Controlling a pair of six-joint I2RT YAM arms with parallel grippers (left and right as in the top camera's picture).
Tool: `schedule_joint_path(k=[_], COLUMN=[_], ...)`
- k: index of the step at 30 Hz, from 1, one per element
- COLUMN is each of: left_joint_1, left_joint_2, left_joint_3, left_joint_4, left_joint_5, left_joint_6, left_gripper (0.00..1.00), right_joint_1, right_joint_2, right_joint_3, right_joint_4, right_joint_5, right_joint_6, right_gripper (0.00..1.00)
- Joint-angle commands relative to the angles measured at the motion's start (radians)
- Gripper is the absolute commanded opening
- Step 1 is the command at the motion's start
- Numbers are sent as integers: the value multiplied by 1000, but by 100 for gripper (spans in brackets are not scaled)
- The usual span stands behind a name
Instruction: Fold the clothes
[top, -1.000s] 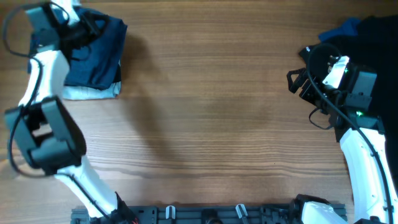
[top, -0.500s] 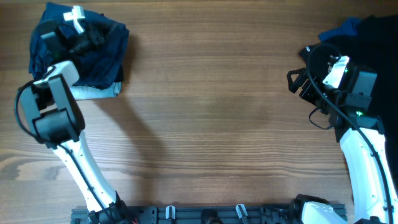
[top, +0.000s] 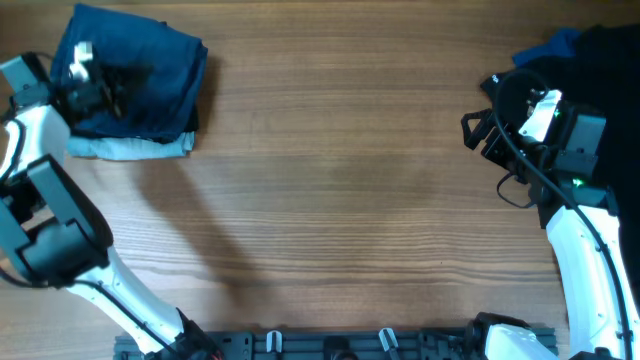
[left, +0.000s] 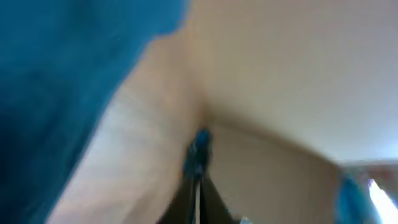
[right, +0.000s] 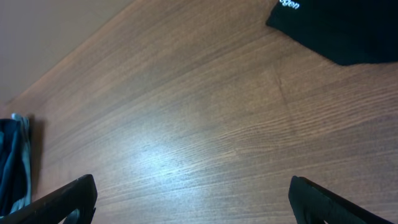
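- Table (top: 340, 180): bare wood, takes up most of the overhead view.
- Black garment (top: 612, 70): loose heap at far right corner, unfolded. Its edge with white lettering shows top right in the right wrist view (right: 336, 25).
- Navy shorts (top: 150, 60): folded, far left corner, lying on top of the stack.
- Light blue garment (top: 130, 148): under the shorts, only its near edge sticks out.
- Royal blue cloth (top: 560, 43): small bit peeking out at the left edge of the black heap.
- Left gripper (top: 118, 80): over the navy shorts. Wrist view is heavily blurred, but the fingers (left: 197, 186) look pressed together with nothing between them. Blue cloth fills that view's left side.
- Right gripper (top: 478, 130): just left of the black heap, above bare wood. Fingers spread wide (right: 193, 194), nothing between them.
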Motion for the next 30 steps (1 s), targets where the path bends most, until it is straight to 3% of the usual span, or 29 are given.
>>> schedule_joint_path(k=[1, 11, 16, 20, 22, 25, 27, 28, 30], left_joint_1=[-18, -57, -93, -92, -92, -93, -89, -94, -103], left_joint_2=[-170, 2, 102, 44, -93, -251, -286, -277, -235], left_joint_3=[3, -86, -208, -176, -119, -59, -53, -53, -54], left_joint_4=[-223, -207, -33, -63, -69, 145, 383, 497, 559], left_joint_5=[-377, -398, -475, -421, -358, -365, -418, -519, -731], left_joint_6=[450, 494, 459, 431, 334, 180, 116, 117, 119], left_gripper=[7, 6, 8, 4, 4, 4, 8, 17, 17], right_joint_1=[-2, -2, -2, -2, -2, -2, -2, -2, -2], right_joint_2=[6, 6, 6, 6, 6, 6, 6, 6, 6], right_joint_3=[10, 10, 10, 10, 10, 10, 10, 10, 10], right_joint_4=[-2, -1, -2, -1, -1, -2, -2, -2, -2], right_joint_5=[10, 10, 10, 10, 10, 10, 10, 10, 10], right_joint_6=[7, 7, 7, 7, 7, 6, 7, 7, 7], right_gripper=[100, 99, 99, 100, 100, 99, 100, 100, 99])
